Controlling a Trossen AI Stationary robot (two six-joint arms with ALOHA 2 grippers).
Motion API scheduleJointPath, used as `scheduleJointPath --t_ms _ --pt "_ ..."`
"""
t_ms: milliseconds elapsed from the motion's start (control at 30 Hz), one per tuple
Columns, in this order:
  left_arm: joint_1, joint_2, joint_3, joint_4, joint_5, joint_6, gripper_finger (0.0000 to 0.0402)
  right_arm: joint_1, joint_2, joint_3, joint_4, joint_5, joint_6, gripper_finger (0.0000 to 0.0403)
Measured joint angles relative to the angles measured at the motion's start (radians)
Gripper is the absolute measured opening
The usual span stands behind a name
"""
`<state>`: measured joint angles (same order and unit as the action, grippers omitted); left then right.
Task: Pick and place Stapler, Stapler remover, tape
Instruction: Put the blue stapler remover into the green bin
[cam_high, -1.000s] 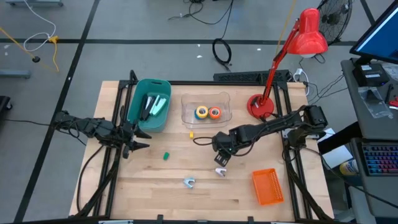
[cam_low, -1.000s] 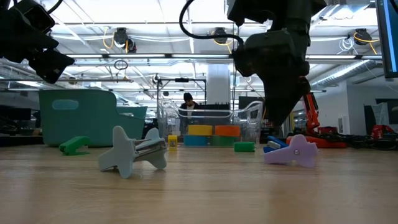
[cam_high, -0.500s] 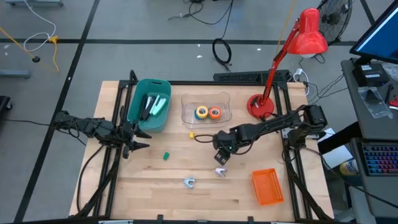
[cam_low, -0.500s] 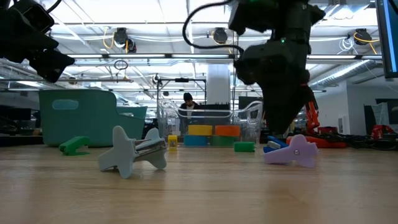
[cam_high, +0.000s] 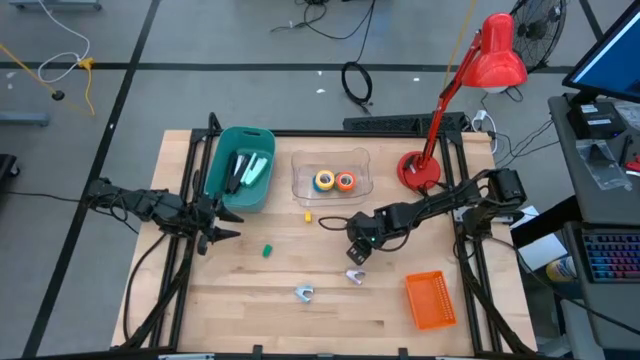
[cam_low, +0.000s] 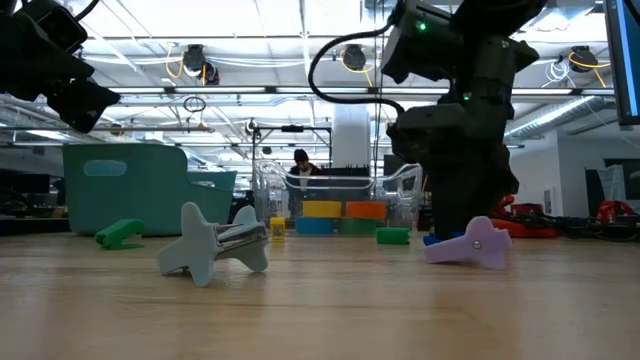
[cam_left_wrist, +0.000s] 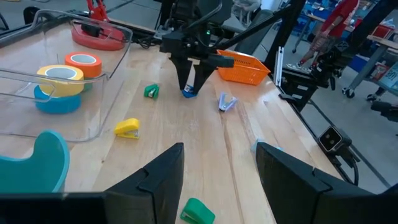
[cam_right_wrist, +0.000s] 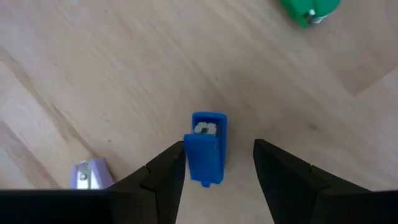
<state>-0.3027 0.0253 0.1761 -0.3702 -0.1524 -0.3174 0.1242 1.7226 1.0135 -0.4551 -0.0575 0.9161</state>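
Grey floor (cam_high: 250, 40) with dark seams, loose cables (cam_high: 357, 82); red lamp (cam_high: 497, 52) at table edge; ceiling strip lights (cam_low: 150, 40).

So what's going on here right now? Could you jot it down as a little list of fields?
Right gripper: open, fingers either side of the blue stapler on the table
Left gripper: open, waiting beside the teal bin
Clear tray: holds blue, yellow and orange tape rolls
Loose on table: yellow stapler, two green staplers, grey remover, purple remover
Orange basket: right front corner
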Motion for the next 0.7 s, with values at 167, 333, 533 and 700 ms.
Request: scheduleJointPath --t_ms 167,333,533,700 --pt "0.000 0.000 0.000 0.001 0.000 -0.002 0.0205 0.000 0.000 -0.004 0.003 0.003 0.000 0.0179" --pt "0.000 0.000 0.000 0.002 0.000 -0.002 0.0205 0.000 0.000 -0.004 0.003 0.003 0.000 0.0152" --pt "0.000 0.000 0.000 0.001 0.000 -0.002 0.0205 0.000 0.000 -0.004 0.019 0.002 0.004 0.0089" --pt "0.000 0.000 0.000 0.001 -0.002 -0.002 0.0205 0.000 0.000 -0.004 0.047 0.000 0.001 0.0057"
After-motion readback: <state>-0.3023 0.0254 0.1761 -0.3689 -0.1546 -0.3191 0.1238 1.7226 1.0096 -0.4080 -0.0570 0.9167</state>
